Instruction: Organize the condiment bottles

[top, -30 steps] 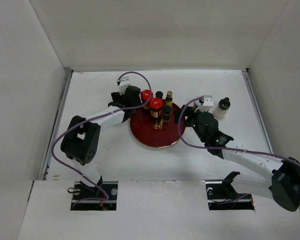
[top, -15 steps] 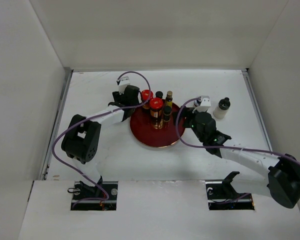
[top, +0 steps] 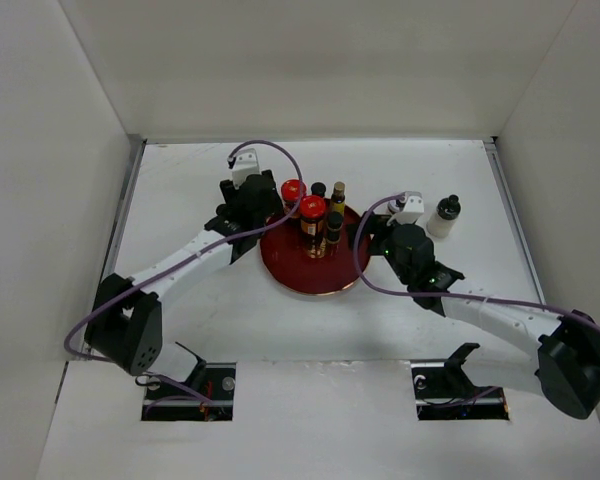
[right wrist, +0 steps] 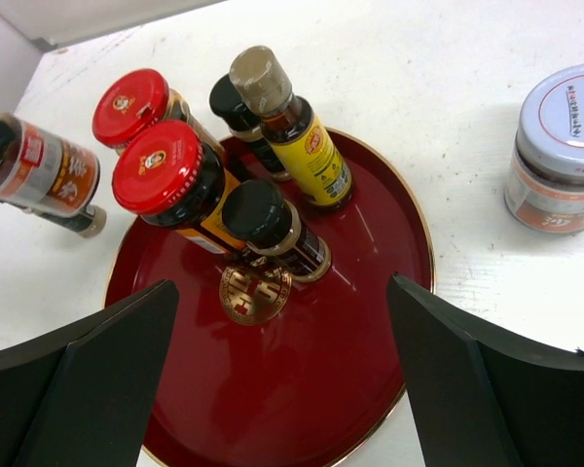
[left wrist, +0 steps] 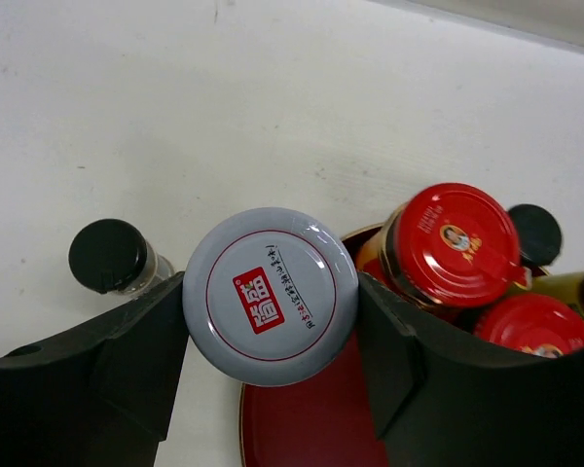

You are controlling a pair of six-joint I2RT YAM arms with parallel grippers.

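Overhead, a round dark-red tray with a gold rim [top: 315, 278] lies at the middle of the white surface [top: 180, 300]; the left pincer [top: 254, 204] hangs at its 10 o'clock edge and the right pincer [top: 373, 233] at its 3 o'clock edge; seen from the left wrist, the left pincer's two black fingers [left wrist: 127, 360] are pinching a white-lidded jar with a red square mark on its lid [left wrist: 271, 309] by its sides, one at 9 and one at 3 o'clock; the lid overlaps the tray's rim in that view, though whether the jar's base rests on anything I cannot tell; a small clear bottle with a black cap [left wrist: 107, 256] stands on the bare surface just beside the 9 o'clock finger, off the tray; the right pincer is spread wide and holds nothing, its fingers [right wrist: 88, 389] framing the tray from the near side; on the tray's far half, from 10 to 1 o'clock of the gold centre emblem [right wrist: 256, 290], five bottles stand close together: a rear red-capped jar [right wrist: 131, 105] at the rim, a front red-capped jar [right wrist: 158, 167] just beside it, a rear black-capped dark bottle [right wrist: 239, 102], a slim amber bottle with a tan cap and yellow label [right wrist: 297, 131], and a front black-capped dark bottle [right wrist: 263, 219] just beyond the emblem; a second white-lidded jar with an orange label [right wrist: 562, 146] stands on the surface off the tray at 2 o'clock; overhead, a white-bodied bottle with a black cap [top: 445, 215] stands farther out at 2 o'clock, apart from the rest.
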